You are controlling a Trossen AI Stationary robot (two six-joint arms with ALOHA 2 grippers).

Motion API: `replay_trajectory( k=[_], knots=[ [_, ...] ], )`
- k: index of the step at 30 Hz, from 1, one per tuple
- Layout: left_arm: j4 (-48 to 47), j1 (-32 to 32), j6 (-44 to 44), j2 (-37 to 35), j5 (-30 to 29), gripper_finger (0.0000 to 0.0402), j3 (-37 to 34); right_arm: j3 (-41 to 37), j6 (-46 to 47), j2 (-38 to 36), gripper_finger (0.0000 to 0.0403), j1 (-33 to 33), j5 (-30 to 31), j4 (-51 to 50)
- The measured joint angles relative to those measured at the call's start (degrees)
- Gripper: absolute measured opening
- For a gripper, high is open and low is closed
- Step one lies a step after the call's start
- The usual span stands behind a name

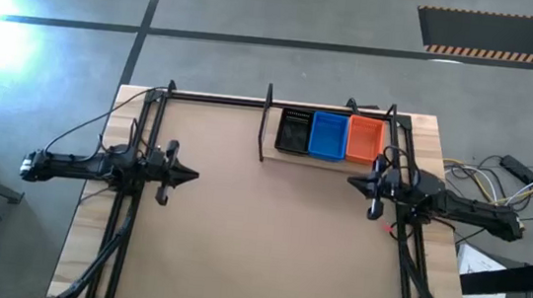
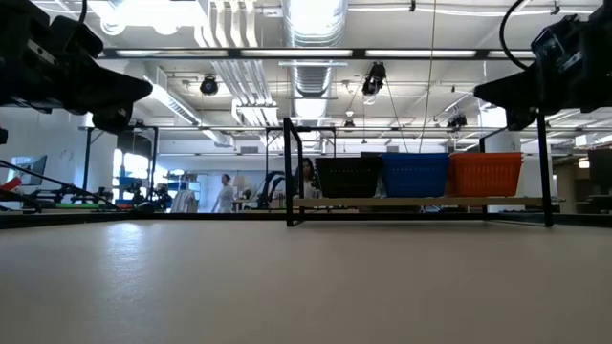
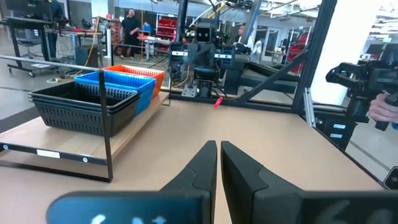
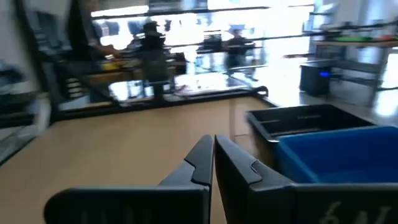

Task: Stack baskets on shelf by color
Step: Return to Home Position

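On the shelf (image 1: 271,157) at the table's far side stand three basket stacks side by side: black (image 1: 294,131), blue (image 1: 328,135) and orange (image 1: 364,138). The low view shows them in a row on the wooden board: black (image 2: 349,177), blue (image 2: 415,175), orange (image 2: 486,173). My left gripper (image 1: 192,174) hovers at the table's left, shut and pointing level toward the right. My right gripper (image 1: 352,181) hovers at the table's right, just near of the orange stack, shut and pointing level toward the left. Neither holds anything.
Black arm frames (image 1: 145,126) stand at the table's left and right sides. The broad middle and near part of the brown tabletop (image 1: 256,247) lies bare. In the room beyond, people (image 3: 130,25) stand far off.
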Motion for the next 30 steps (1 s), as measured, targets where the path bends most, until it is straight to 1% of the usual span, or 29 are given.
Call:
replay_trajectory(
  k=[2,3,8,13,18,30],
  knots=[
    [-0.01,0.0,-0.02,0.29,-0.02,0.0005,0.0,0.0,0.37,0.02,0.0008,-0.02,3.02,-0.27],
    [0.02,0.0,-0.02,0.33,-0.03,0.0005,0.0,0.0,0.39,0.11,0.0008,-0.02,3.19,-0.38],
    [0.07,-0.02,-0.08,0.38,-0.09,0.0005,0.0,0.0,0.49,1.12,0.0008,0.0,0.54,-0.68],
    [0.17,-0.02,-2.98,0.38,-0.2,0.0005,0.0,0.02,0.18,1.19,0.0008,-0.02,1.24,-0.67],
    [0.41,0.0,-3.13,0.38,-0.26,0.0005,0.0,0.02,-1.82,1.25,0.0008,-0.02,1.69,-0.64],
    [1.07,-0.02,-3.14,0.4,-0.26,0.0005,0.0,0.0,-1.9,1.27,0.0008,0.0,1.89,-0.61]
  ],
)
